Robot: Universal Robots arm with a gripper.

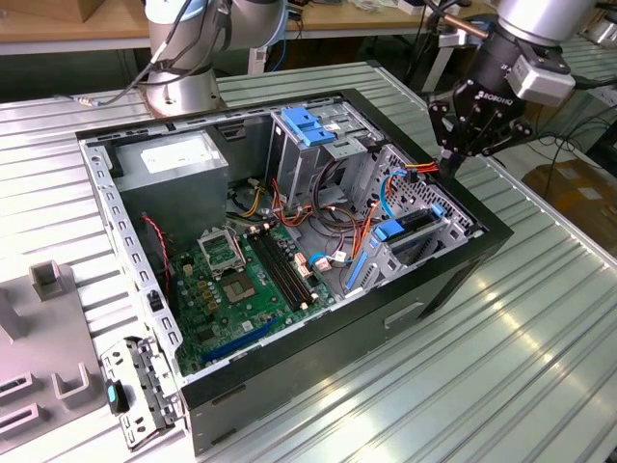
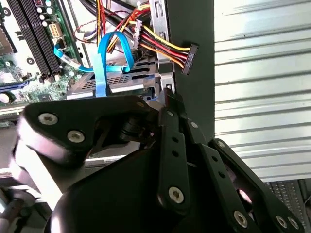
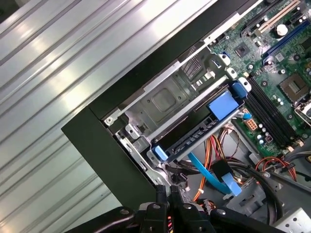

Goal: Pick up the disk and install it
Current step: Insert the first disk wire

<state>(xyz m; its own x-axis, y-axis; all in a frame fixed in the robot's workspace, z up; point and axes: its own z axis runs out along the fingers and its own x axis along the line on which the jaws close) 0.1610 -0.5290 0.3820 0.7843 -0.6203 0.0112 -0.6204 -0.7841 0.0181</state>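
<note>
The claw [image 1: 448, 166] is hanging over one corner of the open computer case [image 1: 337, 328]. Its fingers are pinching close together, with nothing showing between them. The disk [image 3: 194, 137] is not in its hold. It is standing on its edge just below and ahead of the claw's tips, inside the low drive cage [image 3: 165, 102] that fills that corner.

The disk's visible edge, carrying a blue rail [image 3: 160, 153], is running from the case wall nearest the claw away toward the motherboard [image 1: 231, 289]. The rail's near end is sitting close under the tips, but whether they are touching it cannot be told. Judging by how deep it is sitting between the cage walls, the disk is looking seated or very nearly so.

A blue data cable [image 2: 102, 63] is looping up beside the cage on the claw's inner side. A bundle of red, yellow and orange leads with a black connector [image 2: 188, 58] is dangling loose beyond the claw, close to the case wall.

Farther from the claw, across the case, an upright cage with a blue handle [image 1: 307, 125] is standing. Beyond it a grey power supply [image 1: 174, 164] is resting against the far wall. The case itself is sitting on a ribbed metal table [image 1: 540, 318].
</note>
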